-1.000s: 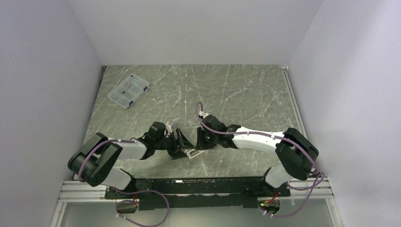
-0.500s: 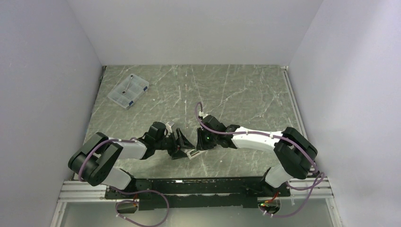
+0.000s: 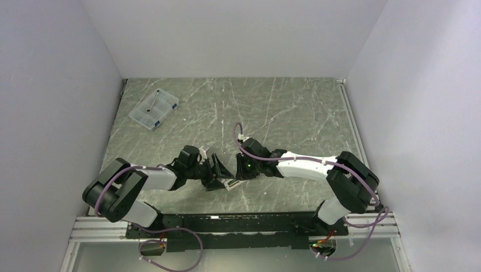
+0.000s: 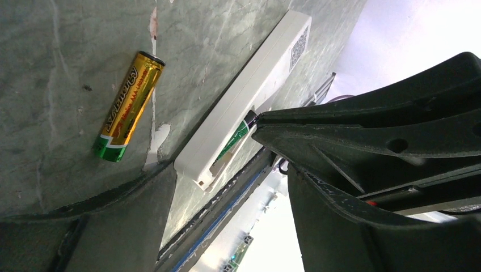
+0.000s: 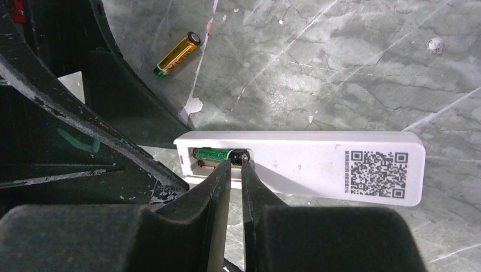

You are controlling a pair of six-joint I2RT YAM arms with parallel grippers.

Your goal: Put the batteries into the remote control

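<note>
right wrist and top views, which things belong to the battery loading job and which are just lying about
Job:
remote control
green battery, in its open compartment
gold AAA battery, loose nearby

Lying about:
clear compartment box, far left

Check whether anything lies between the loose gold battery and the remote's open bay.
Only bare table shows between the gold battery and the remote control. At the bay, the right gripper rests its jaws by the green battery.
</note>
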